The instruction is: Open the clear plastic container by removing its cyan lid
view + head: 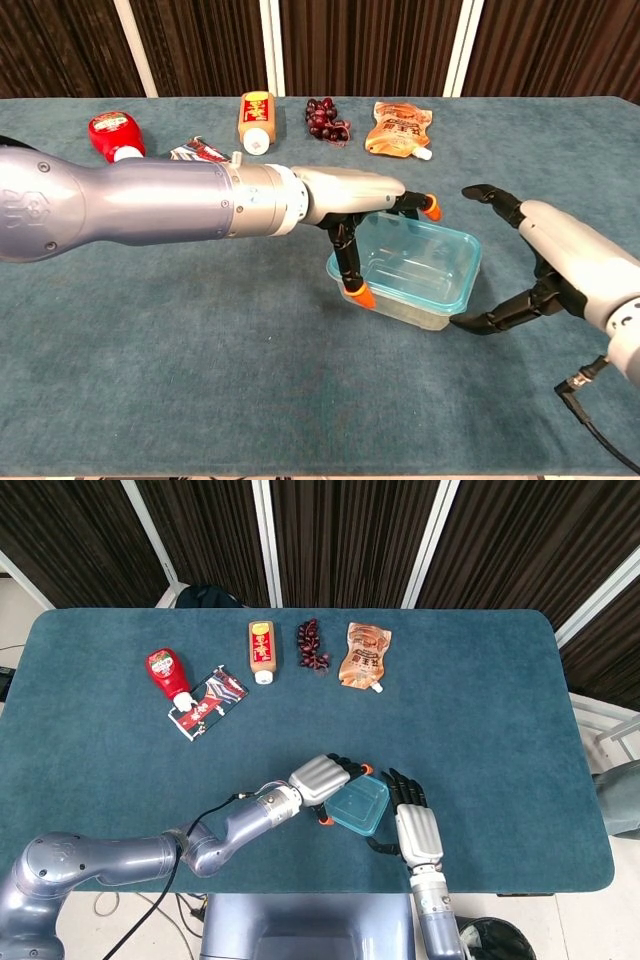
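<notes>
Just right of the container, the right hand waits, fingers apart; the left hand already clamps its left end, lid on.

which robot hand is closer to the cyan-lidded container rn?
Left. The left robot hand is at the container, fingers over its near-left corner and far edge. The right robot hand is open just off its right side, not plainly touching.

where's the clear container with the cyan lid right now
The clear container sits on the near middle of the table, between the two robot hands: left robot hand on its left edge, right robot hand just beside its right end.
</notes>
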Robot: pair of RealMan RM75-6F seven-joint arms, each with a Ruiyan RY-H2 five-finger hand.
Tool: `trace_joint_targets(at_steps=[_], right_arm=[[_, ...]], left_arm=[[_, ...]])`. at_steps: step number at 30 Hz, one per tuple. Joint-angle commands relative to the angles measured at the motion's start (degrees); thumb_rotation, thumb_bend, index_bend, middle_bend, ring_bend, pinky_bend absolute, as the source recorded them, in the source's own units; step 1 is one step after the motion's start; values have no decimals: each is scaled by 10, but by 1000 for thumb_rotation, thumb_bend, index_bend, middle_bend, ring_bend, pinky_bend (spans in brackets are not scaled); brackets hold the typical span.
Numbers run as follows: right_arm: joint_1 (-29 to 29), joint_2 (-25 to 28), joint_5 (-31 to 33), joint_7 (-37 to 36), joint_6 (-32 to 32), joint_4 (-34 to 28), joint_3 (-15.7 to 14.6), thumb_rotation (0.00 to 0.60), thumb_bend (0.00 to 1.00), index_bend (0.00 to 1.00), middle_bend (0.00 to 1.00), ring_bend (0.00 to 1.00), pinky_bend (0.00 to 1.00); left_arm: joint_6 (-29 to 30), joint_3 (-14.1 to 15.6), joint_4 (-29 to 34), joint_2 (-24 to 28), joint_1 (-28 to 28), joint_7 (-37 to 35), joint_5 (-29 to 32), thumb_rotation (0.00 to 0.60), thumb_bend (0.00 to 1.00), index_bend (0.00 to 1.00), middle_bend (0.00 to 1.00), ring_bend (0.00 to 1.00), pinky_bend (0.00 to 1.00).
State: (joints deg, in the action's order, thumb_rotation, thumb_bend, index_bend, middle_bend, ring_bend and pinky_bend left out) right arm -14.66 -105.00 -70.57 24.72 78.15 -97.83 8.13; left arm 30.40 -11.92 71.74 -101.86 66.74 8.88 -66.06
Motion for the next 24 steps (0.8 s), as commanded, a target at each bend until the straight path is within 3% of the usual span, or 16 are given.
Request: trace_joint_targets(at_steps=[1, 24], right_arm=[[0, -3, 2, -1, 2, 3, 2, 600, 215, 0, 0, 0, 0], [4, -16, 6, -24, 20, 12, 16, 600, 215, 0, 0, 0, 0]], left_arm=[[1, 1, 0, 0, 1, 1, 2, 600, 50, 108, 217, 179, 384], [3, 14, 5, 6, 11, 16, 19, 600, 59, 131, 236, 202, 395]])
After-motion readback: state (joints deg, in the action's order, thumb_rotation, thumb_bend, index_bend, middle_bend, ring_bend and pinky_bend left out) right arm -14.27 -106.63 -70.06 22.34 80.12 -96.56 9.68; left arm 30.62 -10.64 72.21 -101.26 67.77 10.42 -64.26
